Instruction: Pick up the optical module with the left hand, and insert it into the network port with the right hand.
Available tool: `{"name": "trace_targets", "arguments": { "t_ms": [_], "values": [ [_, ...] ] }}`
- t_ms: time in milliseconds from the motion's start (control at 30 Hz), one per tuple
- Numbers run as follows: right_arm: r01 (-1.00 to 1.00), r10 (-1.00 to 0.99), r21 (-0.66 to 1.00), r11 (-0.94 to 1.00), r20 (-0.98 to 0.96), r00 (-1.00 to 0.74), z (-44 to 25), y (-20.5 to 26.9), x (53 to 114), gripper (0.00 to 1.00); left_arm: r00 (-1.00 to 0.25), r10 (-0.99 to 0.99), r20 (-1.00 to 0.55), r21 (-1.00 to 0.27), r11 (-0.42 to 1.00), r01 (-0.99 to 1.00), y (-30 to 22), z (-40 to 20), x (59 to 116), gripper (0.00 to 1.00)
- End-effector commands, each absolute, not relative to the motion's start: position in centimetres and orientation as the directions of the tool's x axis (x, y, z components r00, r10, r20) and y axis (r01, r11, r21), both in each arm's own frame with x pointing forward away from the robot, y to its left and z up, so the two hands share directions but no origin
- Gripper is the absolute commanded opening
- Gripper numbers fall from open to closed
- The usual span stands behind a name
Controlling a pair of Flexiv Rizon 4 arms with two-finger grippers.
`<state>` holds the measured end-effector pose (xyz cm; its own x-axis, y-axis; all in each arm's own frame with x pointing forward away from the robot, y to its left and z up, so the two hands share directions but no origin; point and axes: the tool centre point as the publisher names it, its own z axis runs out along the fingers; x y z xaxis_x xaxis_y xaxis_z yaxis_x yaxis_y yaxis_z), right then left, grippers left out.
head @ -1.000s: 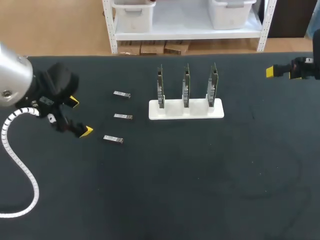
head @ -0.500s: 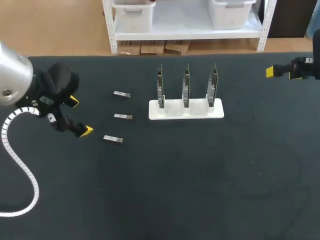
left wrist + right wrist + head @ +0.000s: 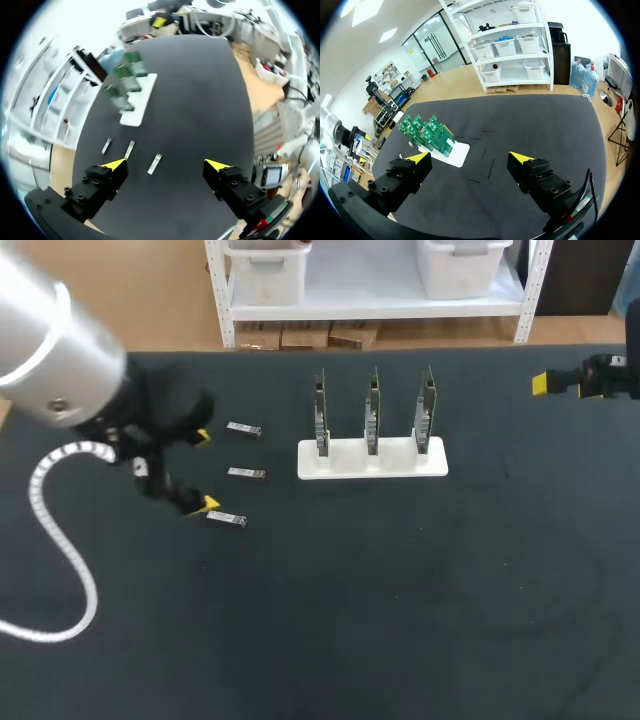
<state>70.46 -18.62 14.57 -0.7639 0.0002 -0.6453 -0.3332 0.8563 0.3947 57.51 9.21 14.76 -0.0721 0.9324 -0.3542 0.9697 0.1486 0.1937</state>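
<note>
Head view tells most of it: the left end effector is spread wide open with nothing in it, just left of three optical modules lying flat on the worktop. The front module sits straight off the gap between the fingers, toward the white board stand. The middle module is right beside the farther yellow tip. Both lie lengthwise toward the stand, so the fingers would close across the long sides. It's probably lined up on the front one, though the modules are tiny in the left wrist view. The right end effector is open too, well apart at the far right, so the left arm is far closer.
</note>
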Motion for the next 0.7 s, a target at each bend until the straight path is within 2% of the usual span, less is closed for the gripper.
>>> {"name": "trace_targets", "arguments": {
  "t_ms": [33,200,400,700],
  "values": [
    [-0.331,0.0,0.393,0.858,-0.645,-0.764,14.7,-18.6,70.4,1.0,0.13,0.986,-0.107,0.119,-0.117,0.986,6.2,15.2,57.6,1.0],
    [-0.331,0.0,0.393,0.858,-0.645,-0.764,14.7,-18.6,70.4,1.0,0.188,0.982,-0.023,0.099,-0.185,0.978,5.9,15.1,56.8,1.0],
    [-0.331,0.0,0.393,0.858,-0.645,-0.764,14.7,-18.6,70.4,1.0,0.152,0.987,0.051,0.086,-0.156,0.984,7.6,14.3,57.0,1.0],
    [-0.331,0.0,0.393,0.858,-0.645,-0.764,14.7,-18.6,70.4,1.0,0.104,0.994,0.038,0.066,-0.106,0.992,9.0,11.2,57.9,1.0]
  ]
}}
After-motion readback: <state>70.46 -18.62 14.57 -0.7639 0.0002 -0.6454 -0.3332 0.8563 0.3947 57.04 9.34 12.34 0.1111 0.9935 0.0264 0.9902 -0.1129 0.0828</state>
